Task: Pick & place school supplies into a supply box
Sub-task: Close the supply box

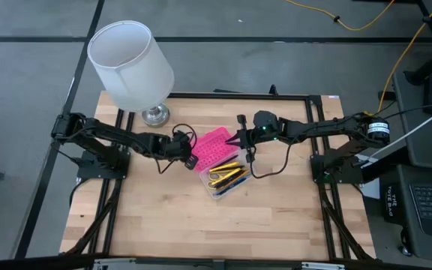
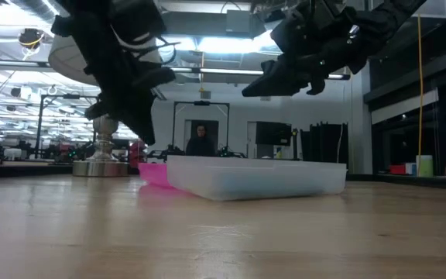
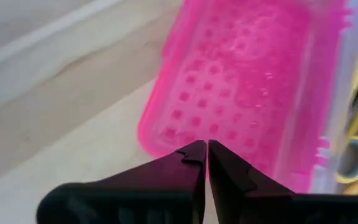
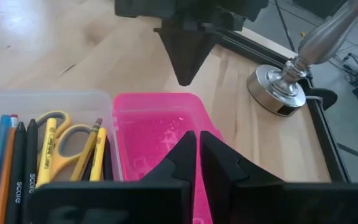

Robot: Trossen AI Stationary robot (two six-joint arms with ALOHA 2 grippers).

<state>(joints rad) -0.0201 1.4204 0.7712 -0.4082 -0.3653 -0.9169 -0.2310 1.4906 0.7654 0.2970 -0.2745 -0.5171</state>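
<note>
supply box (image 1: pixel 220 161) sat mid-bench (image 1: pixel 163 217), pink lid (image 1: pixel 210 146) flipped open flat. pens, pencils and scissors (image 4: pixel 55 146) lay inside clear base. left hand (image 3: pixel 202 152) pinched closed, empty, over lid's edge. right hand (image 4: pixel 197 146) closed, empty, above lid too.

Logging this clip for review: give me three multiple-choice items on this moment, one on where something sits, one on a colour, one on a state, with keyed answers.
1. Where are the scissors?
A. under the lamp
B. in the clear base of the supply box
C. held by a gripper

2. What colour is the lid?
A. blue
B. black
C. pink

3. How is the supply box?
A. lid open, lying flat
B. shut
C. tipped upside down

Answers:
1 B, the scissors lie among the pens in the supply box.
2 C, the lid is hot pink.
3 A, lid flat beside the base, under the left gripper and right gripper.
</note>
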